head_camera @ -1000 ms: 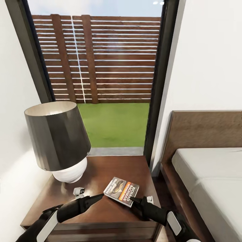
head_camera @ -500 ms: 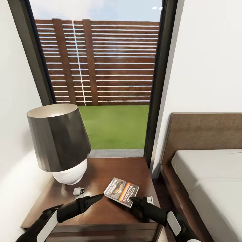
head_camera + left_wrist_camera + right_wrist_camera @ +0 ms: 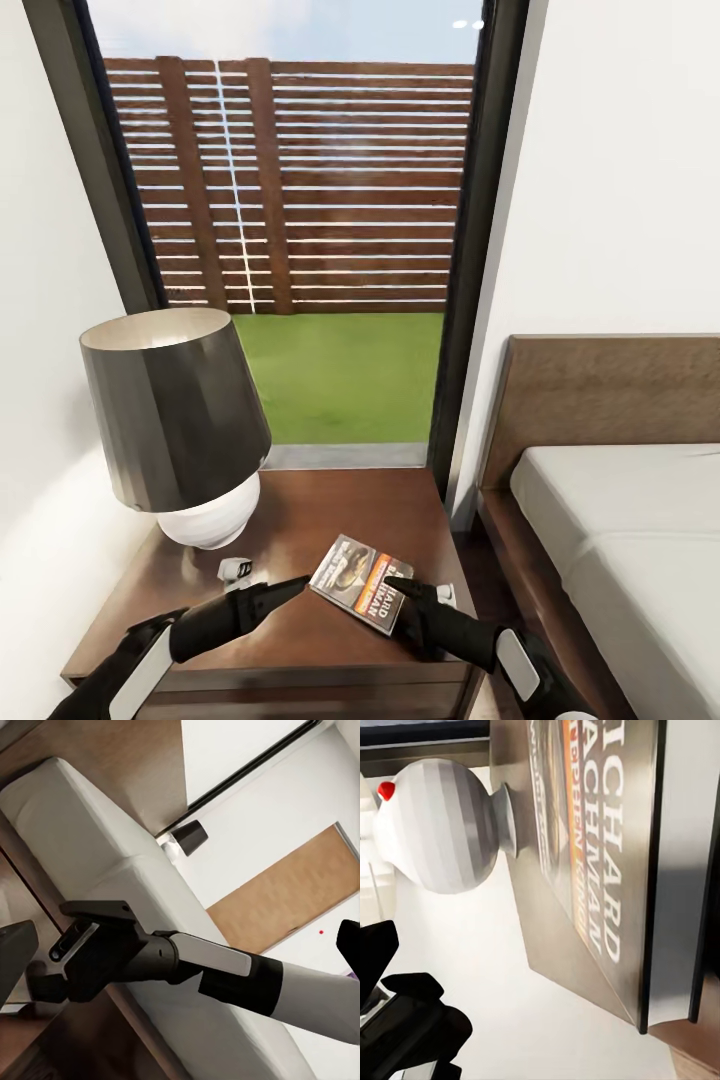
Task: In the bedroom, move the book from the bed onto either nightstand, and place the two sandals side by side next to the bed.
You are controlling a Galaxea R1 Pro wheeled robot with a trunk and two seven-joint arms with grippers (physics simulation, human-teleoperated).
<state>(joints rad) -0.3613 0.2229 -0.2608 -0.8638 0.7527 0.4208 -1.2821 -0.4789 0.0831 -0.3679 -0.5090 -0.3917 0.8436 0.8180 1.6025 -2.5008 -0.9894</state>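
Note:
The book (image 3: 352, 578), dark with an orange band and white lettering, lies on the front right part of the nightstand (image 3: 330, 500). My right gripper (image 3: 397, 592) is at the book's near right edge, with one fingertip over the cover. It is open, and in the right wrist view the book (image 3: 592, 870) sits very close beside one dark finger (image 3: 706, 870). My left gripper (image 3: 292, 586) hovers just left of the book, open and holding nothing. The bed (image 3: 620, 500) stands to the right. The sandals are out of view.
A lamp (image 3: 175, 410) with a dark shade and white base takes up the nightstand's back left. A small white object (image 3: 235, 570) lies near my left gripper. Behind is a tall window (image 3: 300, 250), and white walls stand close on both sides.
The book has dropped slightly and turned, lying lower on the nightstand. My right fingertip now overlaps its cover. The left arm has not moved.

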